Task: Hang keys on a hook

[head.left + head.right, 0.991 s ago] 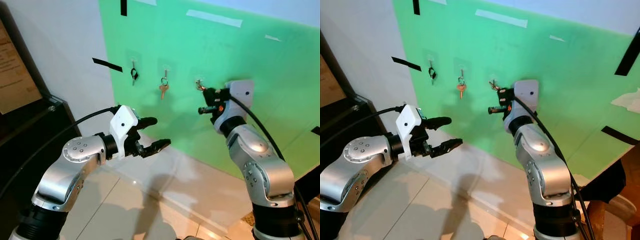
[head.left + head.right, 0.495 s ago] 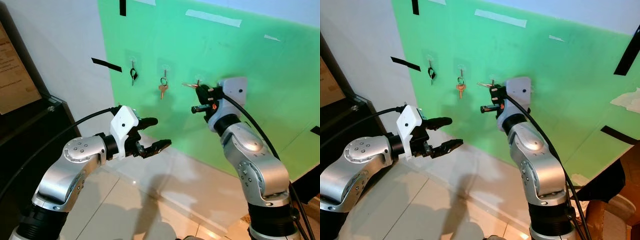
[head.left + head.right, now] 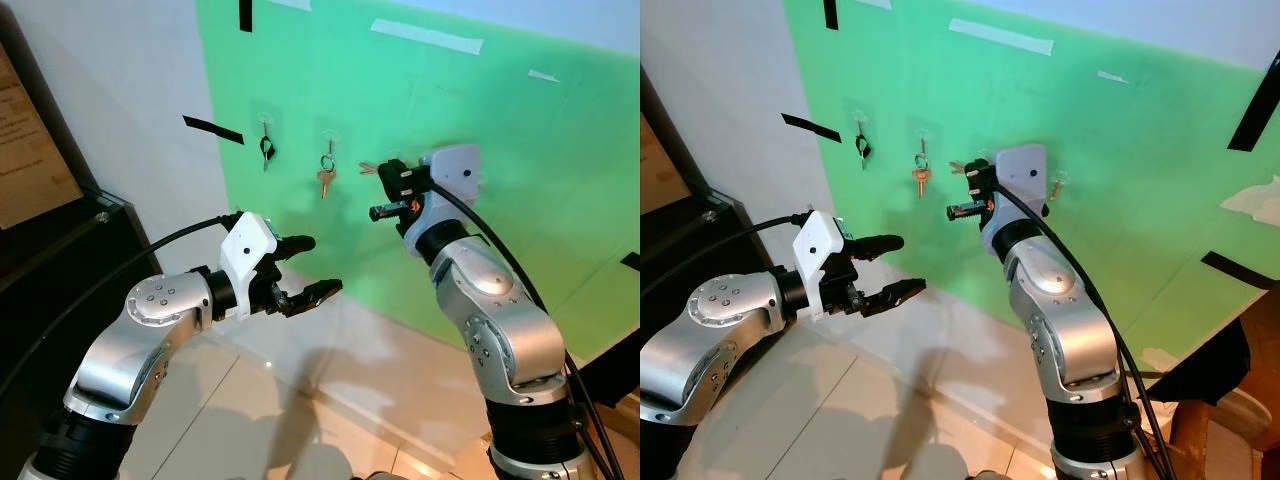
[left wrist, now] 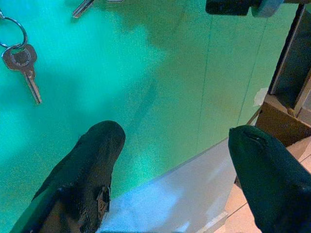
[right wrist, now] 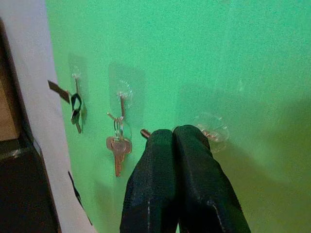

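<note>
right gripper [image 5: 172,133] is raised to the green board [image 3: 560,180], fingers pinched on a key [image 3: 367,168]; left gripper [image 3: 308,268] is held low, fingers spread.

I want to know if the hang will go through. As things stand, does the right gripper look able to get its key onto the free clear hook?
Probably yes. The right gripper is shut on the key and sits close before the free clear hook on the green board, with nothing between them. The copper key hangs on the neighbouring hook, out of the way.

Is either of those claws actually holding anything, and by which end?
The right gripper is shut on a key, its tip poking out; the held part is hidden. The left gripper is open, holding nothing.
</note>
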### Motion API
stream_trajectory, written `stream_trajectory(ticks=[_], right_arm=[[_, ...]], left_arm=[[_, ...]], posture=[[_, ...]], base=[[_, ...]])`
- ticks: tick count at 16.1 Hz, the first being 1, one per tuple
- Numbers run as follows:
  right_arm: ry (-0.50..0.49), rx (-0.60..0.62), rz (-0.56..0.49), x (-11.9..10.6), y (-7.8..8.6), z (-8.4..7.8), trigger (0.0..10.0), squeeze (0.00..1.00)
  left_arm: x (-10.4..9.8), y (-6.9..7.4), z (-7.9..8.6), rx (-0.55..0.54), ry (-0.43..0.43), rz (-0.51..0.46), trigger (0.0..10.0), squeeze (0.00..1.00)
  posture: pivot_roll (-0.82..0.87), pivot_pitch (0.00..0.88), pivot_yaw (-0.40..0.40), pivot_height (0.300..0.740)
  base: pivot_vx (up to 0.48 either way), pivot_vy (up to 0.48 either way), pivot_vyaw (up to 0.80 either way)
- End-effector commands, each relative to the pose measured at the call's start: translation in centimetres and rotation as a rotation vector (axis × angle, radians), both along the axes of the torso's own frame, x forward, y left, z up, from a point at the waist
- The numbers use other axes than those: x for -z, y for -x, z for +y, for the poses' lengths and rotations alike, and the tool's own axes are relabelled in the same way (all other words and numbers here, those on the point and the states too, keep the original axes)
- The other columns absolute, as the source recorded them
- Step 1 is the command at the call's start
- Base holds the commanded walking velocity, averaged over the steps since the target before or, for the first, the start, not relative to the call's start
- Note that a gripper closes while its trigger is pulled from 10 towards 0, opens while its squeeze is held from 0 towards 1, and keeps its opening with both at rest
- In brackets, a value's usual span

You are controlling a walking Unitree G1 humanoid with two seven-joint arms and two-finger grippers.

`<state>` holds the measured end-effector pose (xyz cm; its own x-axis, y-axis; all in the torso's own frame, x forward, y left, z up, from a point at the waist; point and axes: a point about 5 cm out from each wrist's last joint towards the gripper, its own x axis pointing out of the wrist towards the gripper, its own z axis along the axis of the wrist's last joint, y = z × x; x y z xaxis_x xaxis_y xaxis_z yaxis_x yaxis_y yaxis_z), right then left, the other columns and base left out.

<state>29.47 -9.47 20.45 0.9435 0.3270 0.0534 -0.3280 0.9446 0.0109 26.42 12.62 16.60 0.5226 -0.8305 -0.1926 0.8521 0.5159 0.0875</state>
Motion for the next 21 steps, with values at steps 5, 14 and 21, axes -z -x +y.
stream_trajectory(ticks=[5, 14, 21], right_arm=[[0.068, 0.024, 0.008, 1.0, -0.1, -0.5, 10.0, 0.00], [0.199, 0.047, 0.038, 2.9, 0.0, -1.7, 10.0, 0.00], [0.144, 0.059, -0.011, 1.9, -0.2, -1.7, 10.0, 0.00]], left_arm=[[-0.1, 0.1, 0.0, 0.009, -0.021, -0.012, 10.0, 0.00], [-0.1, 0.0, -0.2, 0.012, -0.025, -0.015, 10.0, 0.00], [-0.1, -0.1, -0.2, 0.006, -0.024, -0.021, 10.0, 0.00]], posture=[[0.00, 0.000, -0.050, 0.740], [-0.01, 0.000, -0.043, 0.740], [-0.01, 0.000, -0.045, 0.740]], base=[[0.000, 0.000, 0.00], [0.000, 0.000, 0.00], [0.000, 0.000, 0.00]])
